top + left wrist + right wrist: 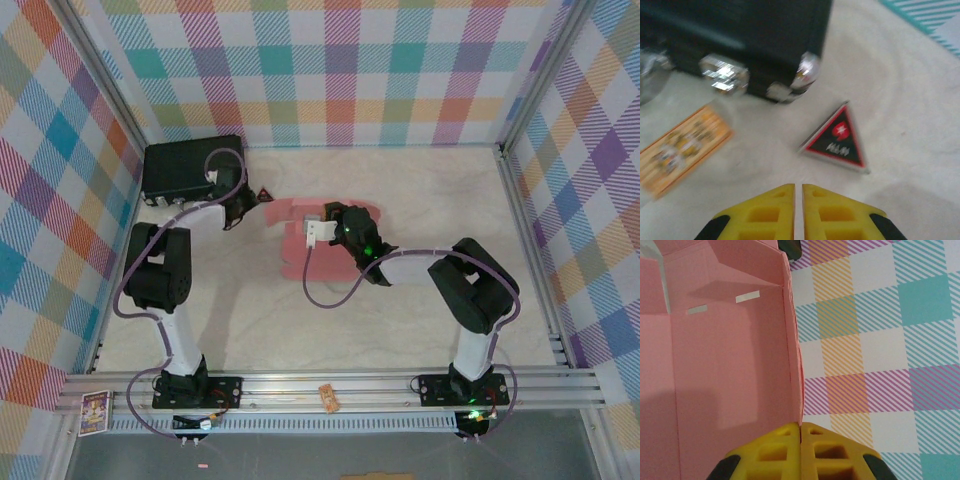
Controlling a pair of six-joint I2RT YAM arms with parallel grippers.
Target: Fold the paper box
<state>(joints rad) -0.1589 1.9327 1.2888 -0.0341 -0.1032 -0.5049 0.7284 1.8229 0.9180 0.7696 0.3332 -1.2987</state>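
Observation:
The salmon-pink paper box lies partly folded at the table's middle. In the right wrist view its inner panels fill the left half, with one side wall standing upright. My right gripper is shut on the top edge of that wall, and from above it sits over the box's middle. My left gripper hovers over bare table near the black case, its yellow fingers almost touching with nothing between them. From above, the left gripper is left of the box and apart from it.
A black hard case with metal latches stands at the back left. A black-and-red triangular token lies just ahead of my left fingers, and an orange printed card lies to their left. Checked walls enclose the table.

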